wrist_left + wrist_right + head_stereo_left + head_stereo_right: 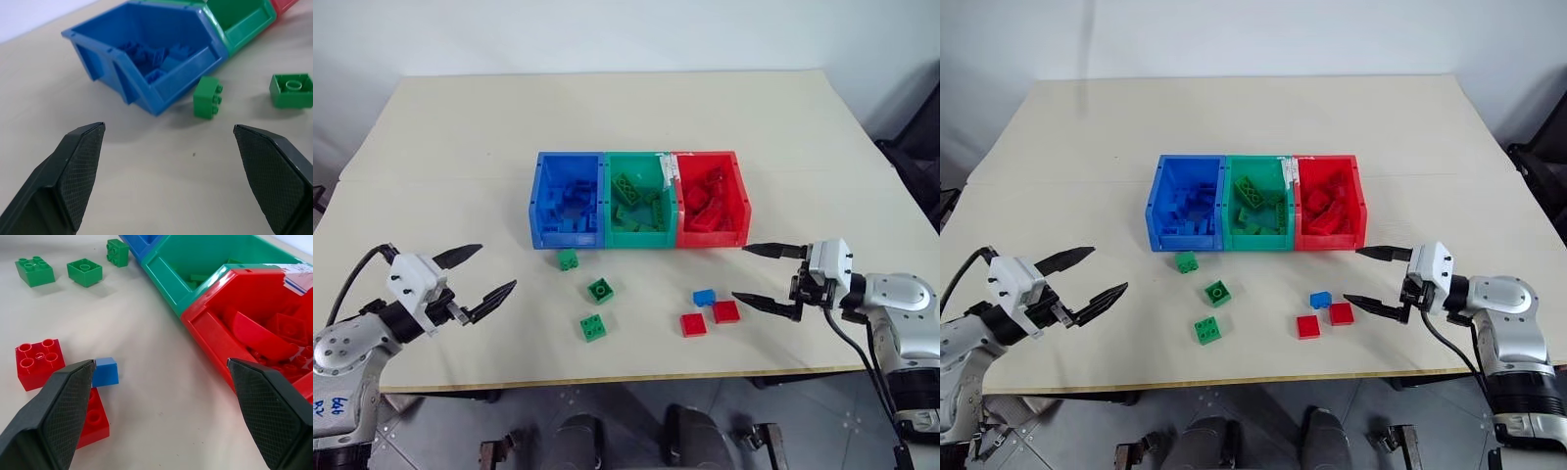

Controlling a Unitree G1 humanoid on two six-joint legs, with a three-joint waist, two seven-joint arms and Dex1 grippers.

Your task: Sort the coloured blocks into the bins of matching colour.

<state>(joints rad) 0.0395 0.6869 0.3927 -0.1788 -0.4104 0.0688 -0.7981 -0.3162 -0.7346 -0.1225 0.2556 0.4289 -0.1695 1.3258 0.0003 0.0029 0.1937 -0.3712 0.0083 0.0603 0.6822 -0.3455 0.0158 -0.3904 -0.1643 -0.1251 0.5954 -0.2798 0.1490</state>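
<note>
From the head camera, a pale bench (pixel 460 127) carries three joined bins in a row: the blue bin (pixel 544 201) on the robot's left, the green bin (pixel 639 164) in the middle and the red bin (pixel 738 191) on the right, each already holding blocks of its own colour. In front of the bins six blocks lie loose on the bench: a green block (pixel 568 259) just before the blue bin, a second green block (pixel 600 290) nearer the robot, a third green block (pixel 593 327) nearer still, and to the right a small blue block (pixel 705 297) just beside two red blocks, one (pixel 726 311) to its right and one (pixel 693 324) below it. The left end effector (pixel 475 273) hangs over the bench's near left part with its fingers wide apart and nothing between them; the right end effector (pixel 767 277) hangs at the near right, fingers likewise spread and empty, just right of the red blocks. In the left wrist view, the two black fingers (pixel 73 186) stand apart, framing the blue bin (pixel 146 93) and a green block (pixel 208 97) just beside its front wall. In the right wrist view, the spread fingers (pixel 63 421) frame the blue block (pixel 105 371), a red block (pixel 39 361) and the red bin (pixel 215 328).
</note>
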